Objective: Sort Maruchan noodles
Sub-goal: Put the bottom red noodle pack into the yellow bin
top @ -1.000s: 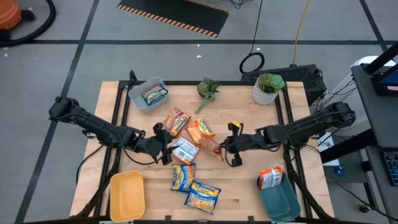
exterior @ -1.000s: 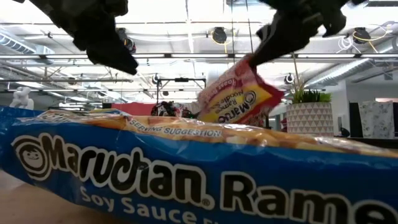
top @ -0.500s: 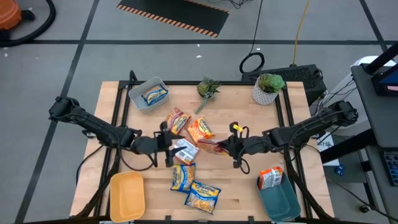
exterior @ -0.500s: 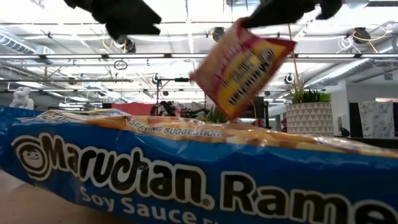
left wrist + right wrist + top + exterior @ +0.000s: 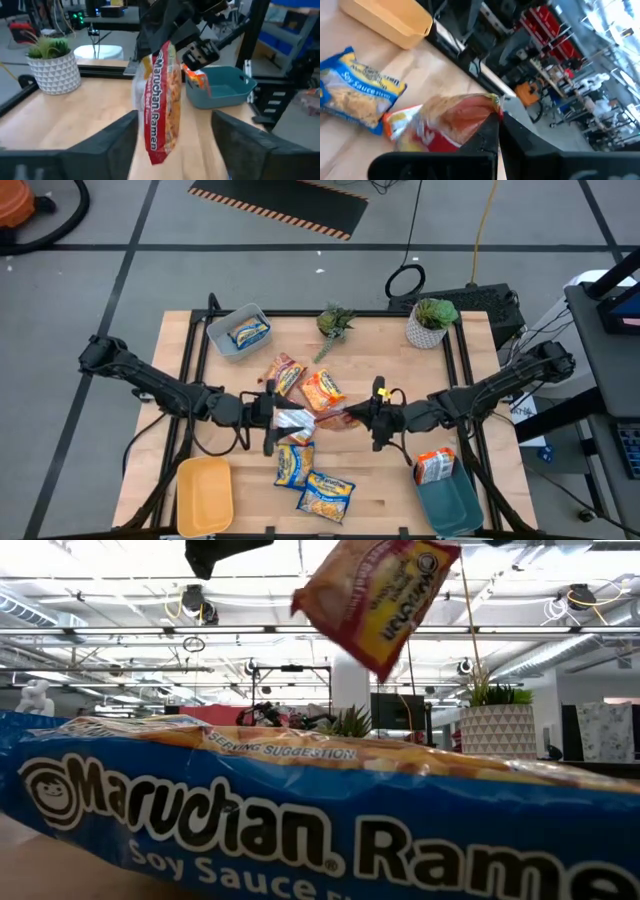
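My right gripper [image 5: 372, 418] is shut on a red-and-yellow Maruchan packet [image 5: 338, 418] above the table's middle; the low view shows that packet [image 5: 375, 595] up in the air. My left gripper [image 5: 270, 414] is open, facing it from the table's left, above a white packet [image 5: 296, 422]; in the left wrist view the red packet [image 5: 162, 100] hangs beyond the open fingers. Flat on the table lie two orange packets [image 5: 322, 390] [image 5: 283, 375] and two blue ones [image 5: 294, 464] [image 5: 326, 493]. My right gripper pinches the red-and-yellow packet between its two fingers at its sealed end [image 5: 492, 101], coming level from the table's right. The packet is lifted clear of the table and hangs below the fingers, its long side nearly upright [image 5: 162, 100].
A grey bin [image 5: 222, 340] at far left holds a blue packet; a teal bin [image 5: 452, 502] at near right holds an orange one; a yellow bin [image 5: 204, 492] sits near left. A potted plant and a loose succulent sit at the far edge. A blue packet [image 5: 300, 820] fills the low view's foreground.
My right gripper has risen with the red-and-yellow packet, which has gone from just above the other packets to well clear and has swung and turned in the hold. My left gripper has moved up and toward the table's right, closer to that packet.
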Controlling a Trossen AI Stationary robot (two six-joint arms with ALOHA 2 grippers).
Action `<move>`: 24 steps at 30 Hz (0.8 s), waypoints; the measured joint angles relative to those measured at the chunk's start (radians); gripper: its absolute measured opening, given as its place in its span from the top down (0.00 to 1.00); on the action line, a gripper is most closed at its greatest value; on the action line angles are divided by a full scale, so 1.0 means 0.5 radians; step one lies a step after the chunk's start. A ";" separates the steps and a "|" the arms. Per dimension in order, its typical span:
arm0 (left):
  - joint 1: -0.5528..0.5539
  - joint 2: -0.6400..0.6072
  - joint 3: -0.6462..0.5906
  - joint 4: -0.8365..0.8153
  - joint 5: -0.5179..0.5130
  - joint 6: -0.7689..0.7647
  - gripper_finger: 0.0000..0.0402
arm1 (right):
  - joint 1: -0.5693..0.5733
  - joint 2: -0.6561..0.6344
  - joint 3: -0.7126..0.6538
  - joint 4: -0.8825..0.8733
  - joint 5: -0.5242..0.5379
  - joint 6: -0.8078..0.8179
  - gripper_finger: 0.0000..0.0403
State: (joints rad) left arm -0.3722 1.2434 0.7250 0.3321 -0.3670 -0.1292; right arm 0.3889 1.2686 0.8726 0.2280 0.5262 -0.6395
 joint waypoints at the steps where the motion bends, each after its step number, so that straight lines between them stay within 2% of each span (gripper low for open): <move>1: -0.002 0.000 0.000 0.003 0.000 -0.031 0.30 | 0.001 0.000 0.000 0.038 -0.004 -0.006 1.00; 5: -0.001 0.000 0.000 0.042 -0.001 -0.141 0.15 | 0.006 0.024 0.000 0.164 -0.004 -0.007 1.00; 8: -0.001 0.012 0.000 0.086 -0.007 -0.196 0.08 | 0.012 0.064 0.000 0.254 -0.004 -0.039 1.00; 19: 0.090 0.336 0.001 0.438 0.002 -0.066 0.07 | 0.012 0.112 -0.001 0.346 -0.005 -0.071 1.00; 24: 0.176 0.449 0.001 0.581 0.228 -0.144 0.07 | 0.012 0.113 -0.001 0.346 -0.005 -0.059 1.00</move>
State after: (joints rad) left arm -0.2840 1.4680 0.7254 0.6227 -0.2531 -0.2013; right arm 0.3950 1.3251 0.8722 0.4008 0.5240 -0.6690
